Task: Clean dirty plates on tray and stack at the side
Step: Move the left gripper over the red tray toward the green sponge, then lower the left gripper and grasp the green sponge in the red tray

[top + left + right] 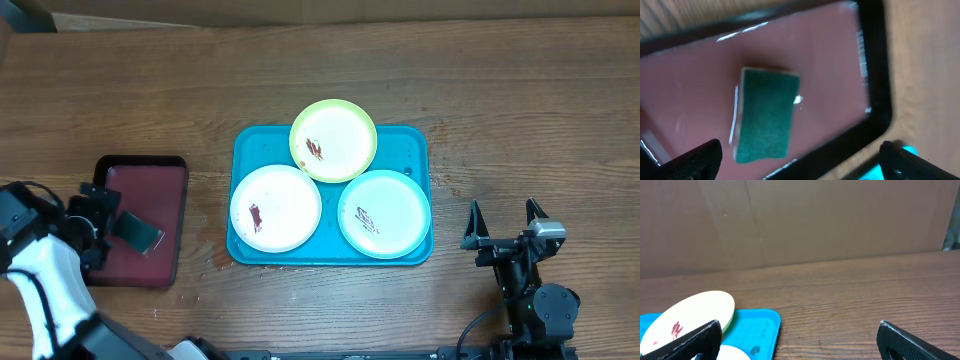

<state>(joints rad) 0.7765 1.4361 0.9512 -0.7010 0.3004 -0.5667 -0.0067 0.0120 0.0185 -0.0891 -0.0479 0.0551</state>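
Observation:
Three smeared plates sit on the turquoise tray (249, 150) at mid-table: yellow-green (333, 140) at the back, white-pink (275, 208) front left, pale mint (384, 213) front right. My left gripper (88, 215) is open over the dark red tray (165, 180) at the left, just above a green sponge (767, 115) lying there. My right gripper (505, 222) is open and empty to the right of the turquoise tray. The right wrist view shows the yellow-green plate (690, 312) and a tray corner (765, 325).
The dark red, black-rimmed tray (875, 90) lies near the table's left edge. A brown cardboard wall (800, 220) stands behind the table. Bare wooden tabletop (520, 120) surrounds the turquoise tray.

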